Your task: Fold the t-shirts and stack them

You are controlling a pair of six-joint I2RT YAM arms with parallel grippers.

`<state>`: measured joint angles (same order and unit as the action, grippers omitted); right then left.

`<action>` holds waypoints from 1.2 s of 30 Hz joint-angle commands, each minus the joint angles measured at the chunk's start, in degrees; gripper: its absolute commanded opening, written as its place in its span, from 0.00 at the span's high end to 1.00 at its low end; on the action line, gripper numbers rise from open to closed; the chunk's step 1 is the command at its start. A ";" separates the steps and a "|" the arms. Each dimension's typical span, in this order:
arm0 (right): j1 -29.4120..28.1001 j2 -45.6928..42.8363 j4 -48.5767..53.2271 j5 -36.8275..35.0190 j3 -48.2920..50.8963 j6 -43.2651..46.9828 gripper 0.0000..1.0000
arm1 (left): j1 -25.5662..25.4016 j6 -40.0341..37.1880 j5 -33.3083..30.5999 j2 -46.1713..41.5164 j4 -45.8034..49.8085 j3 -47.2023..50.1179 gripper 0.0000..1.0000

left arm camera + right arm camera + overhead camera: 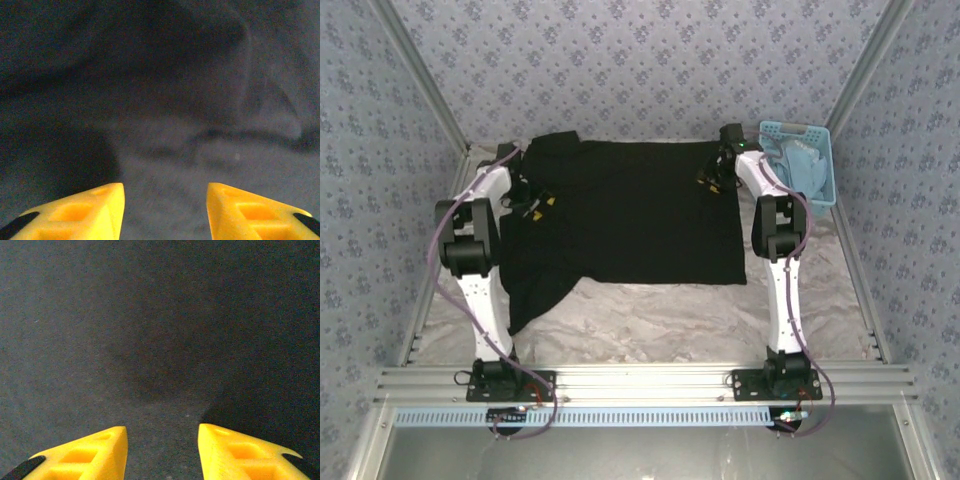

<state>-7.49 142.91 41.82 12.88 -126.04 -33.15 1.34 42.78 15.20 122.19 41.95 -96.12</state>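
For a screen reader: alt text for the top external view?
A black t-shirt lies spread on a crinkled white table cover, left arm and right arm over its side edges. A blue basket of pale cloth sits far right.

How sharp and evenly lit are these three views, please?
Top external: sharp and evenly lit, though the black t-shirt reads as a flat dark mass. Left wrist: soft, folds blurred, shadow beside the left fingers. Right wrist: weave crisper, shadow by the right fingers.
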 commanded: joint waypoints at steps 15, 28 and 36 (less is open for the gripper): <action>-10.76 -46.44 -13.96 3.11 50.09 -4.07 0.52 | -4.61 -18.18 -0.13 -28.67 1.06 39.03 0.68; -11.75 -53.88 -11.98 3.82 56.25 -3.86 0.53 | -5.65 -21.89 -8.96 -33.71 -2.36 42.81 0.55; -12.75 -54.57 -11.49 4.96 56.77 -3.86 0.53 | -5.78 -22.75 -4.90 -29.52 -6.80 43.32 0.59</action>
<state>-19.88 89.86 28.93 16.45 -69.89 -36.62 -4.14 21.47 8.60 91.05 36.97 -53.45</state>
